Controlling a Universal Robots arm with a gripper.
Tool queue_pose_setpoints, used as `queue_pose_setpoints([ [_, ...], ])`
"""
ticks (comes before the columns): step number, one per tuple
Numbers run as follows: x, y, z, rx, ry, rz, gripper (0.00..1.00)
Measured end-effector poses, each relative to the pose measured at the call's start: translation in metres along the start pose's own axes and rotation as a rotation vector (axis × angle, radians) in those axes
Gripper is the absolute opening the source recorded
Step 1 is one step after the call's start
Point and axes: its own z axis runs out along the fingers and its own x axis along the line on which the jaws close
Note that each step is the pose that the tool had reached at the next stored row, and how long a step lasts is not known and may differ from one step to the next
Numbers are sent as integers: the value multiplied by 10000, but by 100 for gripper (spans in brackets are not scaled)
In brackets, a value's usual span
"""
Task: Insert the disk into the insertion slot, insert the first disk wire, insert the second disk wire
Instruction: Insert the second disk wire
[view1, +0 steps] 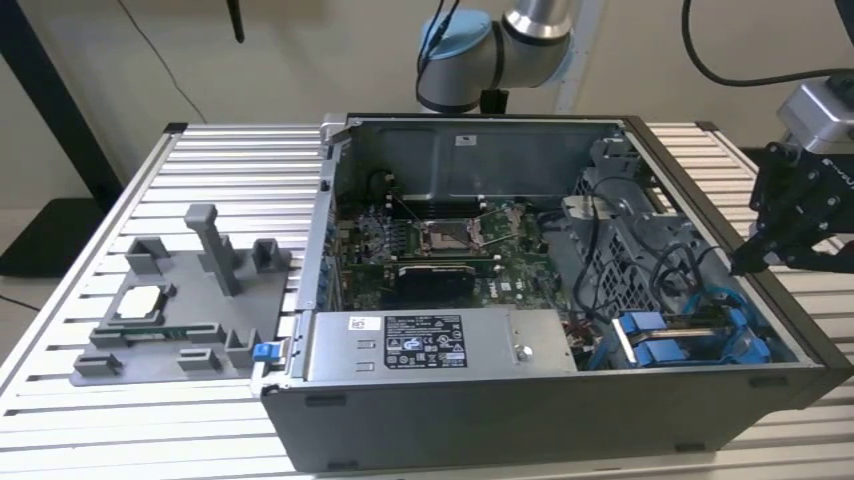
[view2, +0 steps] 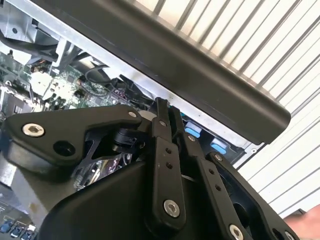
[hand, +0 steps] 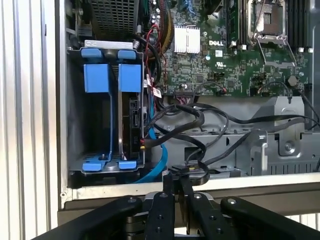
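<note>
Pincer (view1: 742, 262) closed, fingers (view2: 162, 165) holding a black disk wire between their tips, hanging over the side wall of the PC case (view1: 534, 420). Disk (hand: 134, 122) sits edge-on in the insertion slot (hand: 75, 130), inside the case just past the pincer tips; a blue cable (hand: 159, 159) curves out beside the disk & black wires (hand: 200, 117) bunch close to the tips
</note>
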Motion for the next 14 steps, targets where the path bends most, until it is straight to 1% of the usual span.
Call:
queue_pose_setpoints([
  [9,7,-1,-1,-1,0,2,0],
  [14,10,-2,0,-1,21,3,0],
])
